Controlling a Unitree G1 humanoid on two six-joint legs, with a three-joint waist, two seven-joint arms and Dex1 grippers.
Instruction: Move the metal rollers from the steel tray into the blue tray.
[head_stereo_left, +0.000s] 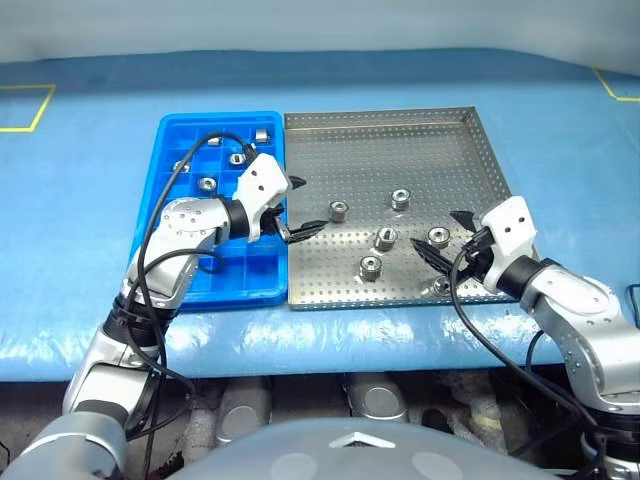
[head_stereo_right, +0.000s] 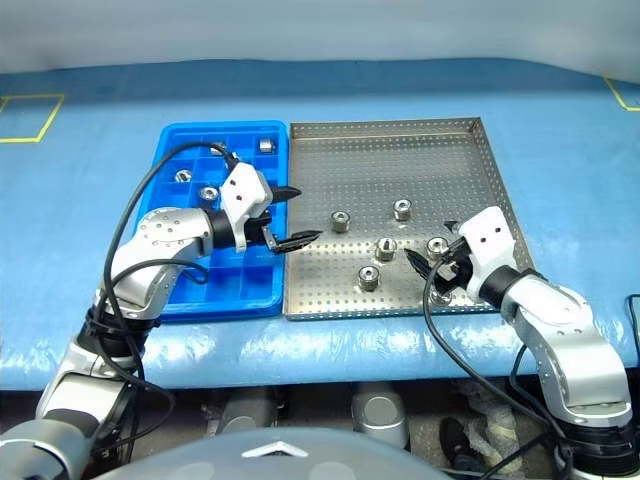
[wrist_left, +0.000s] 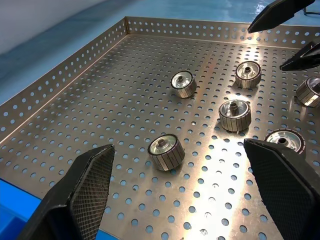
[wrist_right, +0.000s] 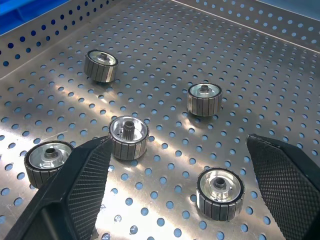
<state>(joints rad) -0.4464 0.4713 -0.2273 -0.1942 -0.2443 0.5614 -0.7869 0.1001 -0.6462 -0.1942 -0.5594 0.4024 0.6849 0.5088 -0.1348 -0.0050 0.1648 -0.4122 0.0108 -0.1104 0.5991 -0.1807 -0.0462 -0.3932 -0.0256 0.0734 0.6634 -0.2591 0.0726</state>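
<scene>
Several metal rollers lie apart on the steel tray (head_stereo_left: 400, 140), among them one roller (head_stereo_left: 338, 210) nearest my left gripper and another roller (head_stereo_left: 370, 267) near the front rim. My left gripper (head_stereo_left: 303, 207) hangs open over the seam between the blue tray (head_stereo_left: 175, 250) and the steel tray, holding nothing. In the left wrist view a roller (wrist_left: 166, 151) lies just ahead of its fingers (wrist_left: 82, 195). My right gripper (head_stereo_left: 445, 237) stands open low over the front right of the steel tray, around a roller (head_stereo_left: 438, 236). Its wrist view shows a roller (wrist_right: 219, 192) between the fingers (wrist_right: 287, 185).
Several rollers sit in far compartments of the blue tray, such as one (head_stereo_left: 262, 135) at the back right. Both trays rest side by side on a blue-covered table (head_stereo_left: 80, 200), with yellow tape marks (head_stereo_left: 30, 105) at the far corners. Black cables loop over the left arm.
</scene>
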